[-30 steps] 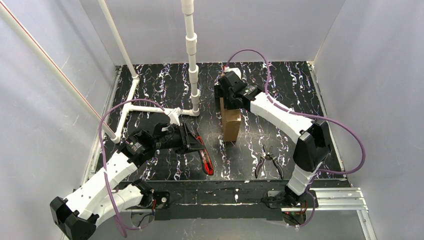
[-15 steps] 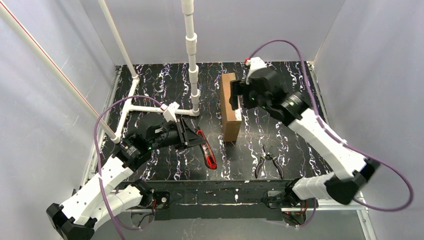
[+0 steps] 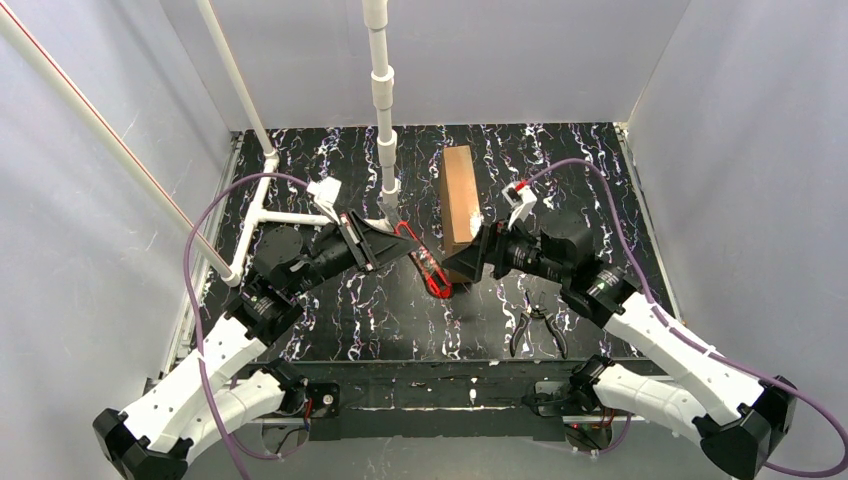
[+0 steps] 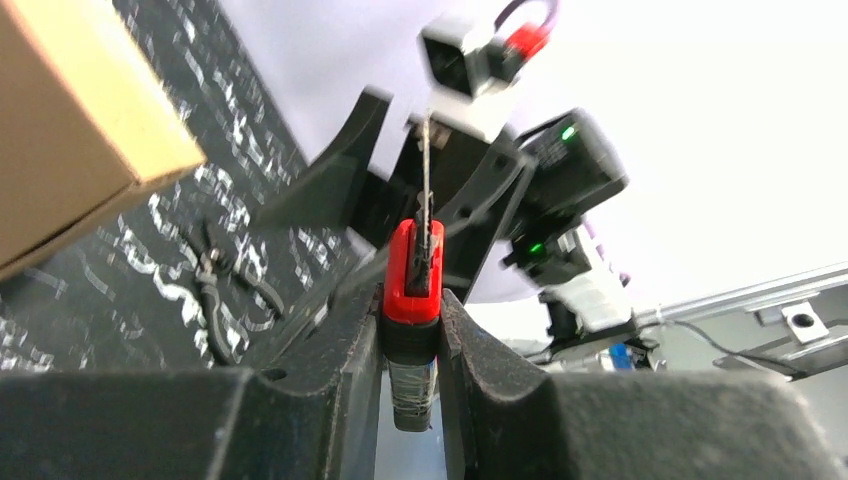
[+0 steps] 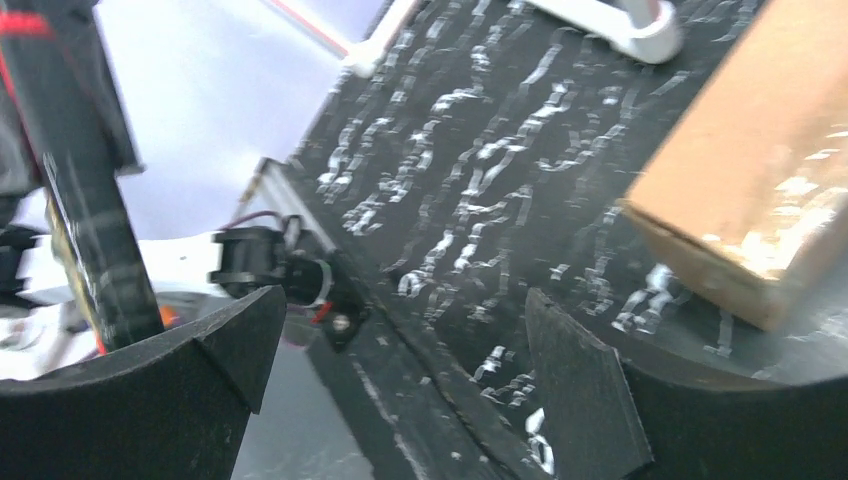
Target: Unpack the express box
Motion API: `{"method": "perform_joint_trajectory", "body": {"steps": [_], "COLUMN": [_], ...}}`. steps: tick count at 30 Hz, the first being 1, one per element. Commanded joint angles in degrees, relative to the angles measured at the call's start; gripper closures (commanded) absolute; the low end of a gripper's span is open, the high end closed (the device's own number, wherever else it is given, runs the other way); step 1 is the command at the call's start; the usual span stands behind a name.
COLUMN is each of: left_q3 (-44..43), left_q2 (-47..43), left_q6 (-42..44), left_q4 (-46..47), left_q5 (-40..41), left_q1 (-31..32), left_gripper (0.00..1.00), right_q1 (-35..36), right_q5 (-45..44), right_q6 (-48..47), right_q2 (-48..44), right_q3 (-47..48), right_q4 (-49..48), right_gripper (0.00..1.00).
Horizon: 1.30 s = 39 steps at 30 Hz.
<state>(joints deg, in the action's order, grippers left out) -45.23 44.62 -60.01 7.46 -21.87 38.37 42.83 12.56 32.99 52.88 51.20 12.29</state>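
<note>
At centre frame, my left gripper (image 3: 383, 238) clamps the red-handled plastic utility knife (image 3: 432, 280), presumably for slitting the long brown cardboard box (image 3: 459, 190). My right gripper (image 3: 458, 268) gapes beside it.

The express box (image 3: 459, 195) is being shown as matt brown cardboard, with pale worn patches at its near end. Left of the box, the knife (image 3: 430, 272) is being seen with a glossy red plastic body and a bare metal blade. Fingers (image 4: 320, 380) of the left gripper (image 4: 411, 335) and of the right gripper (image 5: 400, 335) are being seen as matt black plastic. Under the box, the tabletop (image 3: 330, 330) is being shown smooth, black, white-streaked. Left of the box, smooth white plastic is being shown by the pipes (image 3: 381, 95).
</note>
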Motion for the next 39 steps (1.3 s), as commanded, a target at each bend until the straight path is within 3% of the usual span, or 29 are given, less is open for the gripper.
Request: {"method": "perform_joint_trajectory", "body": {"steps": [1, 5, 10, 14, 21, 27, 32, 39], "left_q3": [1.25, 5.09, 6.17, 7.12, 10.86, 12.85, 13.71, 14.58], "left_q2": [-2.56, -4.29, -4.29, -4.49, -2.95, -1.13, -1.33, -0.56], "left_q6": [-2.50, -3.92, -3.10, -1.41, -3.37, -5.46, -5.64, -6.29], "left_q4": [14.61, 26.34, 33.27, 36.36, 46.92, 52.64, 53.57, 55.82], "left_q5": [6.74, 13.05, 17.29, 20.63, 27.14, 28.20, 28.80, 29.52], "left_q1": [0.17, 0.16, 0.20, 0.21, 0.21, 0.19, 0.20, 0.14], "left_gripper": [1.00, 1.00, 1.00, 1.00, 1.00, 1.00, 1.00, 1.00], "right_q1": [0.28, 0.79, 3.96, 7.78, 11.18, 13.46, 15.06, 15.62], "right_q5": [9.92, 12.07, 11.32, 7.10, -6.53, -10.68, -17.58, -17.92], "right_q6": [9.76, 12.94, 17.30, 16.11, 21.51, 25.79, 24.95, 24.91], "right_q2": [-4.98, -7.26, -6.27, -4.88, 1.75, 11.67, 13.27, 15.08], "right_q3": [-6.17, -12.54, -14.53, -13.30, -11.19, 0.71, 1.85, 2.89], "right_q4": [-22.68, -32.96, -46.07, -48.41, -61.65, -61.74, -62.92, -62.28], "right_gripper": [0.02, 0.02, 0.02, 0.02, 0.02, 0.07, 0.23, 0.36]}}
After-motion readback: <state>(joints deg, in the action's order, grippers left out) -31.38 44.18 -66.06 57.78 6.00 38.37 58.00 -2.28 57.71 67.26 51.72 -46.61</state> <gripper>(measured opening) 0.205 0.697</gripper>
